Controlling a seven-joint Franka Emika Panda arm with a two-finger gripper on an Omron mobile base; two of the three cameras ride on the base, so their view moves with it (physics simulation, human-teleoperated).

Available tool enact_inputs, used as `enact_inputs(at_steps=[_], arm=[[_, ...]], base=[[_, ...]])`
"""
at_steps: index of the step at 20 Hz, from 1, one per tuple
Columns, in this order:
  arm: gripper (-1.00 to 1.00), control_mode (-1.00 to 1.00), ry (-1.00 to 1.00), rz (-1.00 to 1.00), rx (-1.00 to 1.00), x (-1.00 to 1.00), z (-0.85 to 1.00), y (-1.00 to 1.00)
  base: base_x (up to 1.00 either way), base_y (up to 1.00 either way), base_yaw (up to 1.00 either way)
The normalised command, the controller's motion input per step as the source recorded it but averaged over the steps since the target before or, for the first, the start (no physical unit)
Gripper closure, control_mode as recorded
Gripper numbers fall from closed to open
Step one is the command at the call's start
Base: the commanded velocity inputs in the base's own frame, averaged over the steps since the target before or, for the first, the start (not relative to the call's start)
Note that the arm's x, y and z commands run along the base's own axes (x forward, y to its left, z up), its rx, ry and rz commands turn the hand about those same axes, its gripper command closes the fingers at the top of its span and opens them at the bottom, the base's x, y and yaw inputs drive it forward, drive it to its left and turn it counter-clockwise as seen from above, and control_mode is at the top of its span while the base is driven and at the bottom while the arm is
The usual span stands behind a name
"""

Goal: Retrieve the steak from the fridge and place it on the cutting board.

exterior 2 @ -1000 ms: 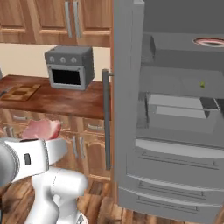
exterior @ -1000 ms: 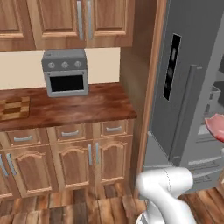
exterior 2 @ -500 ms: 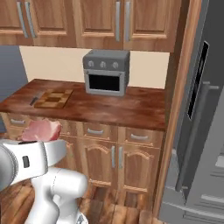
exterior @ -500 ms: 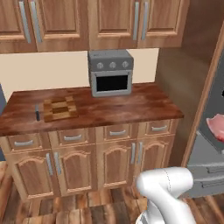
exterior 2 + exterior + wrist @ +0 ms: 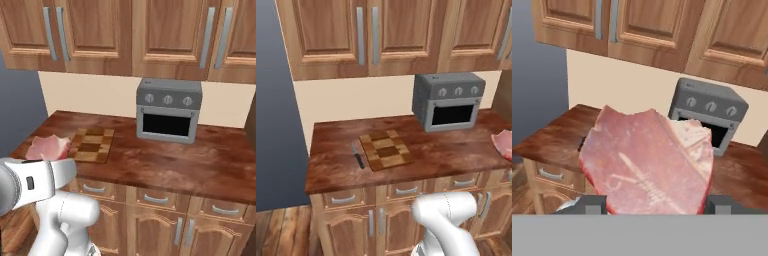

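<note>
**Steak in hand, board still bare**

I have the steak (image 5: pixel 647 162) clamped in the gripper (image 5: pixel 652 202); in the hand view it stands up between the fingers, covering most of what lies ahead. From the right base view the steak (image 5: pixel 48 148) sits at the end of the arm, short of the counter's (image 5: pixel 165 165) front edge and beside the board (image 5: pixel 92 145) as seen from here. From the left base view only a pink edge of it (image 5: pixel 503 144) shows at the right border.

By my reading the retrieval half is done: the meat is out of the fridge and I am facing the counter. The board (image 5: pixel 386 149) carries nothing, with a knife (image 5: pixel 358 156) just to its left and a toaster oven (image 5: pixel 448 100) behind to the right. What remains is to carry the steak over the board, lower it and let go.
</note>
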Motion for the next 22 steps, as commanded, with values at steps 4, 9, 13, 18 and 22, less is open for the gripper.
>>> enact_inputs(at_steps=[4, 9, 13, 18, 22], arm=[[1.00, 1.00, 0.00, 0.00, 0.00, 0.00, 0.00, 0.00], [1.00, 1.00, 0.00, 0.00, 0.00, 0.00, 0.00, 0.00], [1.00, -1.00, 0.40, -0.03, -0.07, 0.54, -0.45, 0.15], [1.00, -1.00, 0.59, 0.00, -0.05, 0.77, -0.99, 0.54], [1.00, -1.00, 0.49, 0.00, -0.07, 0.88, -0.69, 0.62]], base=[[1.00, 0.51, -0.04], [0.91, 0.38, -0.08], [0.19, 0.05, -0.02], [0.00, 0.00, 0.00], [0.00, 0.00, 0.00]])
